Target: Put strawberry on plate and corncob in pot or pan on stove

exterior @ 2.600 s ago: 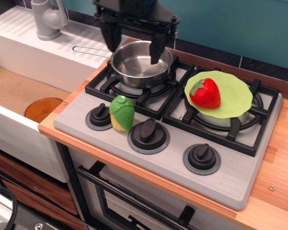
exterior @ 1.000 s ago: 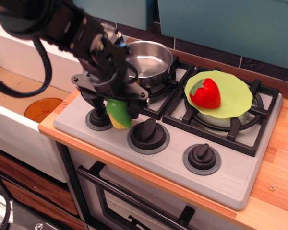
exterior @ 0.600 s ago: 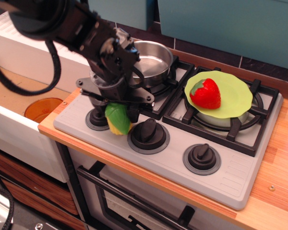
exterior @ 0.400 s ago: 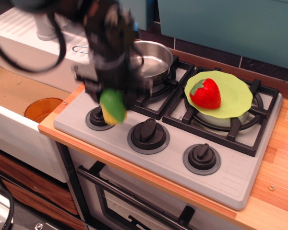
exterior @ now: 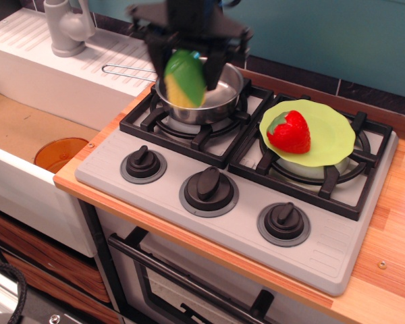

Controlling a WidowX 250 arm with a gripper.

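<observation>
Blue-green wall panels run along the back, and below them a wooden counter [exterior: 391, 223] holds a grey toy stove [exterior: 243, 223] with black grates and three round black knobs [exterior: 209, 183] in a row along its near edge. To the left sits a white sink [exterior: 47, 67] with a grey tap [exterior: 66, 25], and an orange dish [exterior: 61, 152] lies down in the basin.

At the top of the picture the black gripper [exterior: 187, 71] comes down from above. Most of the arm is cut off by the top edge, so only the claw part shows. Its two dark fingers [exterior: 154, 54] stand on either side of the corncob [exterior: 185, 79] and are clamped on it. The corncob hangs in the air, a bit tilted, green husk up and yellow kernels low on the left. It is right over the shiny pot [exterior: 216, 94], which sits on the far left burner. The corn and claw hide part of the pot, so I cannot tell if the corn touches the rim or the inside. The pot's thin wire handle [exterior: 125, 69] pokes out to the left over the sink.

On the far right burner lies the lime-green plate [exterior: 331, 135]. The red strawberry [exterior: 290, 131] rests on it, toward its left side, with its little green leaf cap pointing left.
</observation>
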